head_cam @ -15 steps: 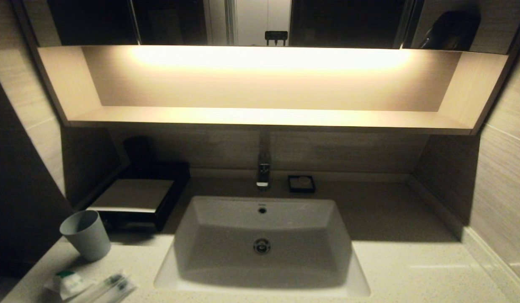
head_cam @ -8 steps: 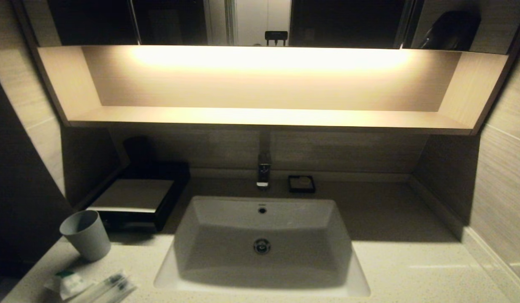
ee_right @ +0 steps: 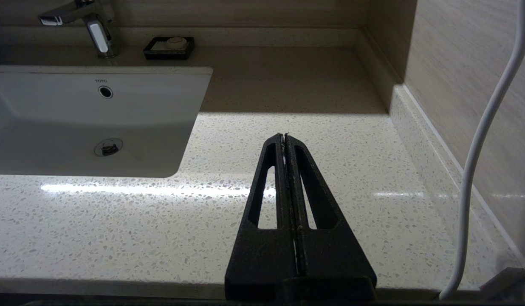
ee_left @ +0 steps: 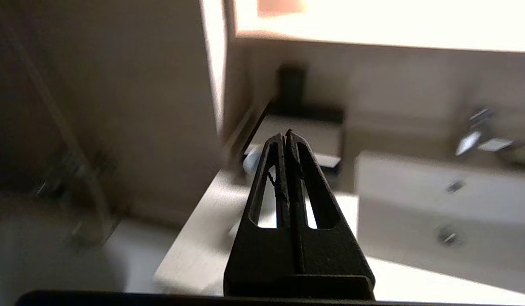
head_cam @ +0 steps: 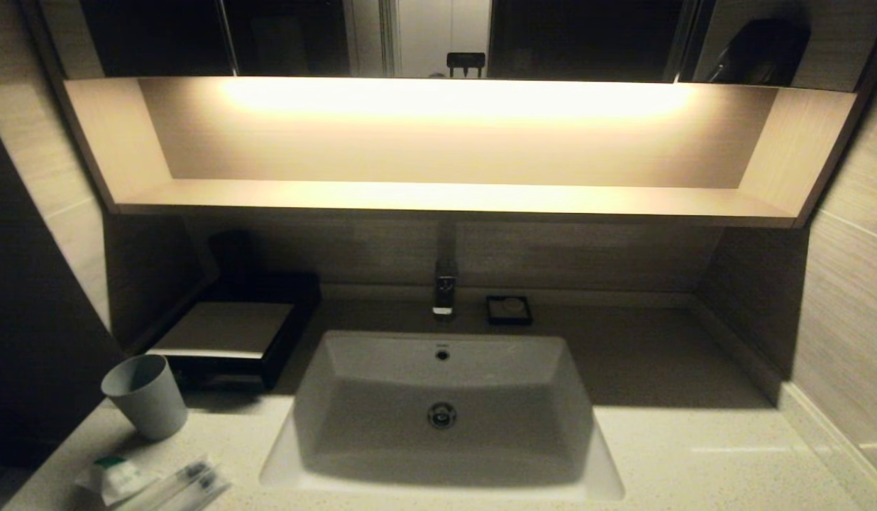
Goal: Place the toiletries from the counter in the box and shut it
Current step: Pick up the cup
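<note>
The toiletries (head_cam: 151,481) lie at the counter's (head_cam: 694,461) front left corner: clear-wrapped white packets with green accents, some long and slim. The black box (head_cam: 225,330) with its beige top panel stands behind them at the back left, its drawer pushed in; it shows blurred in the left wrist view (ee_left: 305,136). Neither gripper shows in the head view. My left gripper (ee_left: 285,135) is shut and empty, off the counter's left front, pointing towards the box. My right gripper (ee_right: 283,137) is shut and empty above the counter (ee_right: 118,221) right of the sink.
A pale grey cup (head_cam: 144,395) stands between the packets and the box. The white sink (head_cam: 442,404) fills the middle, with a tap (head_cam: 444,287) and a small black dish (head_cam: 509,310) behind it. A lit wooden shelf (head_cam: 445,195) hangs above. A white cable (ee_right: 479,148) hangs by the right wall.
</note>
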Tool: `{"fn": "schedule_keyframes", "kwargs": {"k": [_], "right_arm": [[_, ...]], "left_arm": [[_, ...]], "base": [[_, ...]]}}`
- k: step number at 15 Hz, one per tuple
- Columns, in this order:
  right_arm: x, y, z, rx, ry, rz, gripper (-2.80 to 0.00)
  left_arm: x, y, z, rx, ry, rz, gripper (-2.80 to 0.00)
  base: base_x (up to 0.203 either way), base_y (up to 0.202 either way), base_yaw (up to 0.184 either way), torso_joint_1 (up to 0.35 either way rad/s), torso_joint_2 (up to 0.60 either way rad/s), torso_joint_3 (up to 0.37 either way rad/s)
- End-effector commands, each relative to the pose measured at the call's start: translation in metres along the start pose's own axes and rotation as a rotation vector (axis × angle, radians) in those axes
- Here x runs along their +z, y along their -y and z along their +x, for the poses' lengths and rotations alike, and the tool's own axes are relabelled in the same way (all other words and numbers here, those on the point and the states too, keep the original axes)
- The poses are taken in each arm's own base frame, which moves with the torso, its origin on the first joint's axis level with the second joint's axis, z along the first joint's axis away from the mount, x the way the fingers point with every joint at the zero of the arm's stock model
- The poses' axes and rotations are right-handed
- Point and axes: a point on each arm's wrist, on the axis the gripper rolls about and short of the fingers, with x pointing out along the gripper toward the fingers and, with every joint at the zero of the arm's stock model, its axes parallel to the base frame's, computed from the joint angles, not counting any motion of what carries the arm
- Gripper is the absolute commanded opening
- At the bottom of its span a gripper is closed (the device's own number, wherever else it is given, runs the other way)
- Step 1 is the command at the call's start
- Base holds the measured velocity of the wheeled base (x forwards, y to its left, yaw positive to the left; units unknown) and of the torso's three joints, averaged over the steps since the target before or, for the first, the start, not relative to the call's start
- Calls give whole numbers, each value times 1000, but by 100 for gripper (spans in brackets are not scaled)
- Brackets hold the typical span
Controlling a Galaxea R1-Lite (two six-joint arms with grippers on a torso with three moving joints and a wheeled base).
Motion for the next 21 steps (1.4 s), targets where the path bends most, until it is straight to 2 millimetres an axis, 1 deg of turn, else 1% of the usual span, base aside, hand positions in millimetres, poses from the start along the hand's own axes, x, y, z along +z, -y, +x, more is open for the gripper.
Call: {"fn": "schedule_keyframes", "kwargs": {"k": [1, 3, 5, 7, 11, 15, 16, 19, 21], "right_arm": [[0, 0, 0, 0, 0, 0, -280], [0, 0, 0, 0, 0, 0, -280], [0, 0, 0, 0, 0, 0, -280], [0, 0, 0, 0, 0, 0, -280], [0, 0, 0, 0, 0, 0, -280], [0, 0, 0, 0, 0, 0, -280], [0, 0, 0, 0, 0, 0, -280], [0, 0, 0, 0, 0, 0, -280], [0, 0, 0, 0, 0, 0, -280]], "left_arm": [[2, 11, 53, 26, -219, 50, -280], [-11, 19, 88, 38, -346, 78, -280], [-35, 27, 121, 51, -434, 92, -280], [-58, 31, 144, 71, -477, 94, -280], [-104, 37, 166, 70, -556, 60, -280], [-137, 40, 192, 100, -646, 18, -280], [-144, 40, 198, 106, -644, 10, -280], [-161, 40, 210, 98, -550, -27, -280], [-174, 37, 218, 113, -554, -37, -280]], "base": [[0, 0, 0, 0, 0, 0], [0, 0, 0, 0, 0, 0], [0, 0, 0, 0, 0, 0], [0, 0, 0, 0, 0, 0], [0, 0, 0, 0, 0, 0], [0, 0, 0, 0, 0, 0], [0, 0, 0, 0, 0, 0], [0, 0, 0, 0, 0, 0], [0, 0, 0, 0, 0, 0]]}}
